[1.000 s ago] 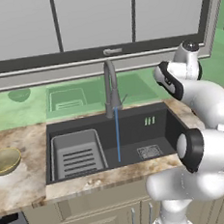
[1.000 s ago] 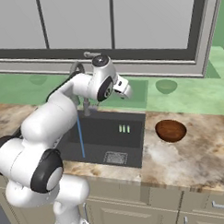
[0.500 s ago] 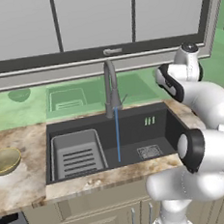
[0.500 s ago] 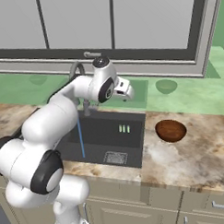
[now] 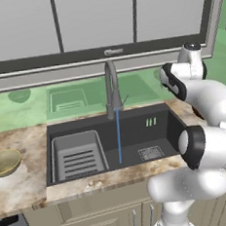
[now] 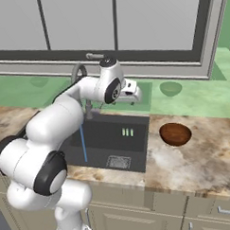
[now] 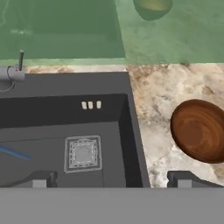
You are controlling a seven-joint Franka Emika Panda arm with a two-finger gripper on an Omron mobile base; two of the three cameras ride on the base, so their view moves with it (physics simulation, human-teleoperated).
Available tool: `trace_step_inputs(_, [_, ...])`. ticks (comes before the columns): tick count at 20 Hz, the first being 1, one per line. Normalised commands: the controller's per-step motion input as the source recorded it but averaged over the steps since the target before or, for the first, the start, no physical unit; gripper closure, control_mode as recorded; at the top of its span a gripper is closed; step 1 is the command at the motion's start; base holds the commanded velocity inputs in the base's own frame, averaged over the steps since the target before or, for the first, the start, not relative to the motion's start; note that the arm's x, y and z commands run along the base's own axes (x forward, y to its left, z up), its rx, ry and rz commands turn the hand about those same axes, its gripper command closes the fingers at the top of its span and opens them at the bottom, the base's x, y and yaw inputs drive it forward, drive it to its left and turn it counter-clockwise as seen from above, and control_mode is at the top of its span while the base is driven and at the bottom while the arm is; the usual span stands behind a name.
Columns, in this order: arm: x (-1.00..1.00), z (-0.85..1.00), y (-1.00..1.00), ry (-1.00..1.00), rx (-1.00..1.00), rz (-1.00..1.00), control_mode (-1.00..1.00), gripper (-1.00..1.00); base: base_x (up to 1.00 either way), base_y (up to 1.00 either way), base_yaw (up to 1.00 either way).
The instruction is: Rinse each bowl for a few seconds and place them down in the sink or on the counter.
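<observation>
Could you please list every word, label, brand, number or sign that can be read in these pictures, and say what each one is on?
None: no readable text stands anywhere in these views.
The three pale slots on the back wall of the sink are plain openings, not characters.
The small light mark on the window frame is too small and blurred to read.
The reddish-brown bowl, the olive-gold bowl and the counter bear no marking.

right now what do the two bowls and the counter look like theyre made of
Reddish-brown bowl: looks like polished wood, with darker grain-like rings inside. Olive-gold bowl: probably metal, brass-like, with a bright sheen on its rim. Counter: seems to be polished stone such as granite, mottled beige and brown. It is a render, so these are guesses from looks.
</observation>
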Motion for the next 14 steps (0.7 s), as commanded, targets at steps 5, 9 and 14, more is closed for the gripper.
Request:
trace_step_inputs(5, [0.0,-0.04,-0.2,0.05,-0.04,0.07,-1.0,-1.0,0.0,0.0,0.0])
trace_step_inputs(9, [0.0,-0.05,-0.2,0.05,-0.04,0.06,-1.0,-1.0,0.0,0.0,0.0])
trace_step_inputs(14, [-0.01,-0.06,-0.2,0.06,-0.03,0.05,-1.0,-1.0,0.0,0.0,0.0])
